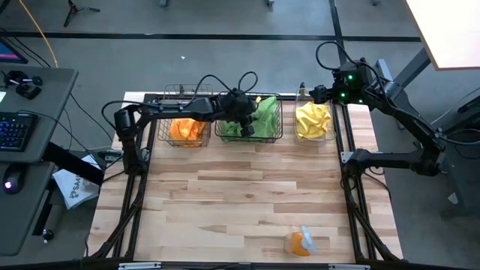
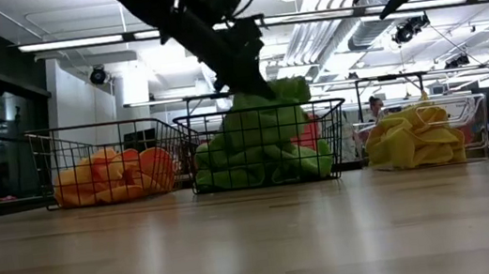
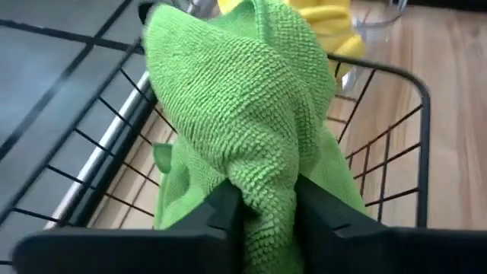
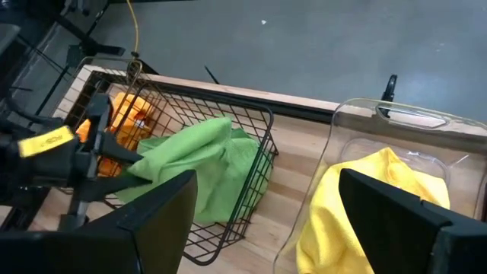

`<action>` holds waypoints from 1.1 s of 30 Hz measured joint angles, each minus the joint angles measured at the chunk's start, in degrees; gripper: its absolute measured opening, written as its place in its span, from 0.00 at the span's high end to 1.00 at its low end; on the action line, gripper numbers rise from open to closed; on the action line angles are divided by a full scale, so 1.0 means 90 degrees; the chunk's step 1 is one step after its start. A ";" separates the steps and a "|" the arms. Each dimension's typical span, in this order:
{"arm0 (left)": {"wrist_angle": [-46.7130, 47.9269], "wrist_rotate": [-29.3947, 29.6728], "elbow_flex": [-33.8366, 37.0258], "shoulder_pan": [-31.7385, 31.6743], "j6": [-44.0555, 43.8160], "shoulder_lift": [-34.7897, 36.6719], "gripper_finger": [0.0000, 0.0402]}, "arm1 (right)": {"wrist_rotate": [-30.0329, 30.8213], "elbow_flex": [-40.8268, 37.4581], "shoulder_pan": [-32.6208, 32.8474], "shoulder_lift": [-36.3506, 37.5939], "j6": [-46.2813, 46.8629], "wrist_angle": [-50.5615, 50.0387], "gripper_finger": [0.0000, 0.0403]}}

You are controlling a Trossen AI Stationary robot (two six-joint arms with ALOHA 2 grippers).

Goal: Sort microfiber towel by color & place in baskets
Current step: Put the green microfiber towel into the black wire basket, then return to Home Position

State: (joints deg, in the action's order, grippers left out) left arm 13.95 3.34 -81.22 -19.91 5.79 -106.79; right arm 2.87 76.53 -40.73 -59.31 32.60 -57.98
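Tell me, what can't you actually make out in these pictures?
- How many green towels lie in the middle basket: piled together in every view.
- The orange thing at the table's near edge: too small in the high view to identify.
- The left gripper fingertips: buried in green cloth.
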 joint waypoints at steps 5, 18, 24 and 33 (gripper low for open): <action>-0.0014 0.0070 -0.0004 -0.0026 -0.0031 0.0299 0.64 | 0.0000 0.0000 0.0000 0.0000 0.0000 0.0000 0.21; 0.0804 -0.0821 -0.0006 0.0059 -0.0991 0.1301 0.43 | -0.0015 0.0000 0.0000 -0.0002 -0.0341 -0.0115 0.21; 0.0722 -0.1543 0.0243 0.0652 -0.1463 0.2691 0.43 | -0.0387 -0.0086 0.0034 0.0011 -0.0903 -0.0497 0.21; -0.2106 0.0708 0.3569 0.2302 -0.2323 0.5469 0.43 | -0.1214 -0.0697 0.1099 0.0005 -0.0963 -0.0197 0.23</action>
State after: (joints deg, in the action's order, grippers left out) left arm -5.00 9.72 -49.11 0.81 -15.11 -57.57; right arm -8.05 70.26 -30.84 -59.27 23.93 -59.75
